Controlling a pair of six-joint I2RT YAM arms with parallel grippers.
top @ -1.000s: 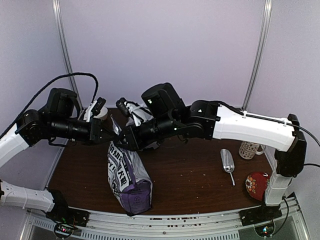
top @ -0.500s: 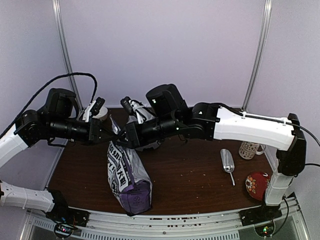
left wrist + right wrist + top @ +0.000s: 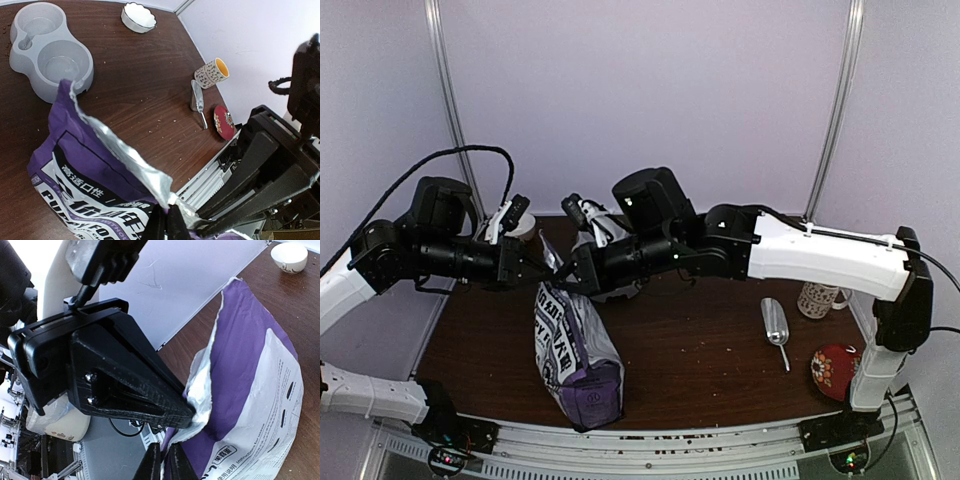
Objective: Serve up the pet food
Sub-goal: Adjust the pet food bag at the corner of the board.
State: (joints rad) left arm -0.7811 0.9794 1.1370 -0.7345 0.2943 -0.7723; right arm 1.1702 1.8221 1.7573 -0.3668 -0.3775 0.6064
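Where torn, bag (image 3: 575, 350) in both tools (image 3: 162, 224) (image 3: 161, 461)

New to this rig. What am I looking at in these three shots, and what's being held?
Two robot arms, each ending in a two-finger gripper. The overhead view looks down from behind them; the other two come from cameras on each wrist. The left gripper and right gripper are both shut on the torn top edge of a purple puppy-food bag, which rests on the brown table. Also on it: a grey double bowl, a metal scoop, a patterned mug, a red dish and a small white bowl.
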